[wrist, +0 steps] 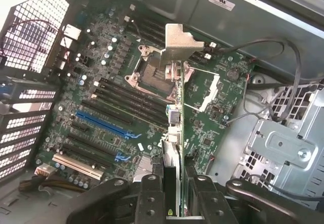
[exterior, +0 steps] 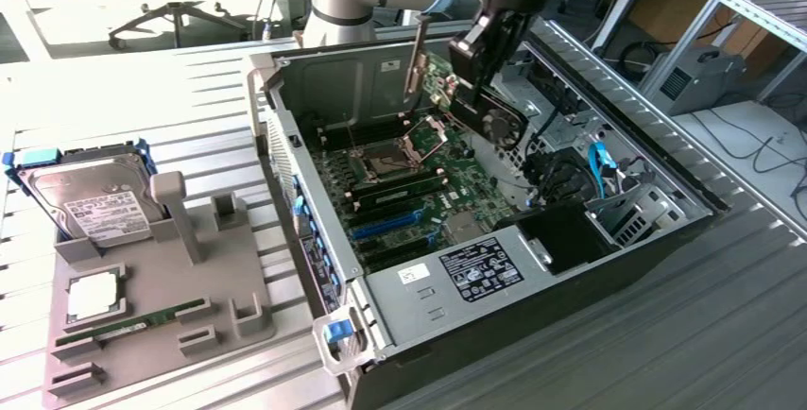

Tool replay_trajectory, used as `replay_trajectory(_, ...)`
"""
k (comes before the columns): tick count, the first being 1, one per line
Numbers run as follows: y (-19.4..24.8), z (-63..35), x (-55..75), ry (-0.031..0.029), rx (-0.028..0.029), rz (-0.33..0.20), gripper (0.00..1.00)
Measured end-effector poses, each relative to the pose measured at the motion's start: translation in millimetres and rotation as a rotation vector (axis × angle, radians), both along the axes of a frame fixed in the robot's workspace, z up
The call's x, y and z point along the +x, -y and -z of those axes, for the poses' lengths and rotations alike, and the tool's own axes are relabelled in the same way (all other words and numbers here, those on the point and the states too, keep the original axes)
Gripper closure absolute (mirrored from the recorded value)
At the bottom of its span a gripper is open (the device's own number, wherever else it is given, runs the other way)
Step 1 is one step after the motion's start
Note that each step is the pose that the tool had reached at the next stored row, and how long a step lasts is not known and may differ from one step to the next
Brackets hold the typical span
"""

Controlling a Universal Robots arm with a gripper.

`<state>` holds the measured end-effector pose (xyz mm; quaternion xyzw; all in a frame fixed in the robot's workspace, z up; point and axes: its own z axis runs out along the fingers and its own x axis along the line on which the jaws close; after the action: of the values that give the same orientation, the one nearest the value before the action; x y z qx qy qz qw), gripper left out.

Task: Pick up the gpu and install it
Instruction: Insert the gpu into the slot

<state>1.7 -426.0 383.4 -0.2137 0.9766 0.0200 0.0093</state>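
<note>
— One card, one gripper point(wrist: 174, 205): what does it have hold of?
— The gpu point(wrist: 175, 128). In the wrist view the two fingers point(wrist: 151, 197) are drawn in narrow, one on each face of the board. The card stands edge-on between them, clamped.
— Where is the card?
— In the air inside the open computer case point(exterior: 271, 136), over the far part of the motherboard point(exterior: 403, 179) and close to the CPU socket point(exterior: 378, 160). It hangs tilted, clear of the slots. Its silver metal bracket point(exterior: 414, 60) rises past the case's far wall.
— And seen from the wrist?
— The bracket is the end farthest from the fingers, and its bent tab lies over the socket's edge. The long black slots and the blue slots point(wrist: 101, 125) are off to one side of the card.
— The case itself?
— It lies on its side on the slatted tabletop point(exterior: 706, 334), open face up, in the middle.
— Anything else on the tabletop?
— Near the edge at the exterior view's left lies a grey holder tray point(exterior: 164, 339). A hard drive point(exterior: 94, 204) with a white label leans at its far end. A pale square chip point(exterior: 94, 297) lies nearer, and a narrow green RAM stick point(exterior: 132, 322) is just beside that, toward the near edge. All three are well apart from the gripper.
</note>
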Motion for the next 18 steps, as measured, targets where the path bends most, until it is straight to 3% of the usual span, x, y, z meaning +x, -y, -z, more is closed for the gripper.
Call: replay_trajectory(18,0.0,0.0,1.1,0.0,-0.0001,-0.139,0.73)
